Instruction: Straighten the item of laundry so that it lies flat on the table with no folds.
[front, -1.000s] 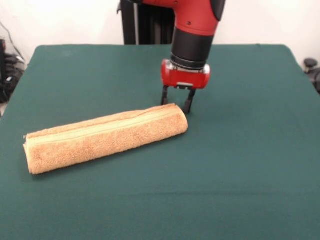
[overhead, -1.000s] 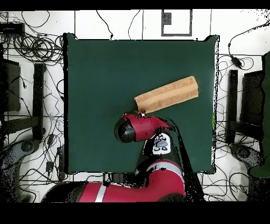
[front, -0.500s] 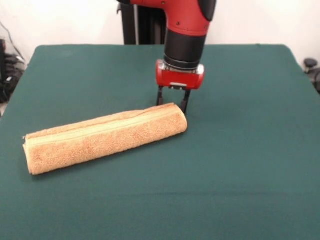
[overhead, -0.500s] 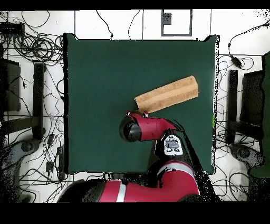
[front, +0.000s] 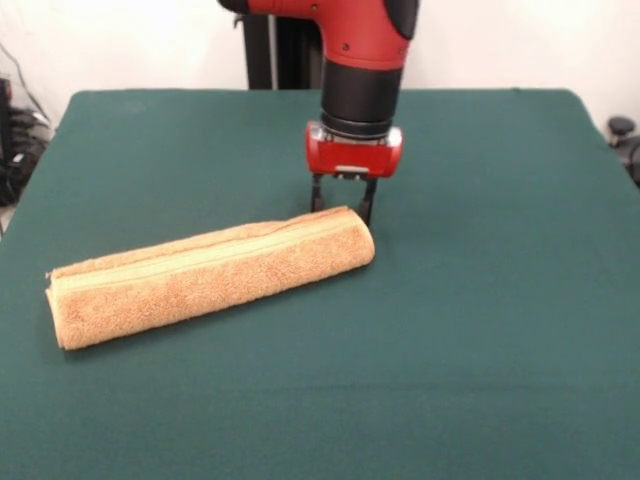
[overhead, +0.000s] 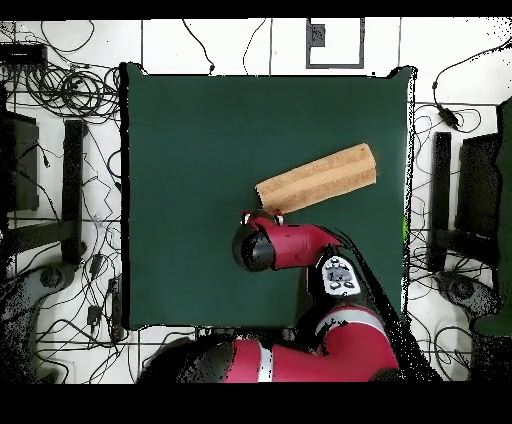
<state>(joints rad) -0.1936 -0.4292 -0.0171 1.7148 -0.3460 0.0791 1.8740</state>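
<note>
The item of laundry (front: 208, 277) is an orange-tan terry towel folded into a long narrow strip, lying slantwise on the dark green table (front: 480, 300). A paler woven band runs along its top. In the overhead view the item of laundry (overhead: 318, 179) sits right of the table's (overhead: 190, 140) centre. My gripper (front: 340, 205) stands open just behind the strip's right end, its two black fingers (front: 366, 203) pointing down close to the cloth, nothing held. From above, the red arm (overhead: 285, 245) covers the gripper.
Cables and black stands (overhead: 72, 180) surround the table on the floor in the overhead view. The robot's dark pedestal (front: 275, 45) rises behind the table's far edge.
My gripper has shifted leftward along the far side of the towel's right end and come closer to it. The towel has not moved.
</note>
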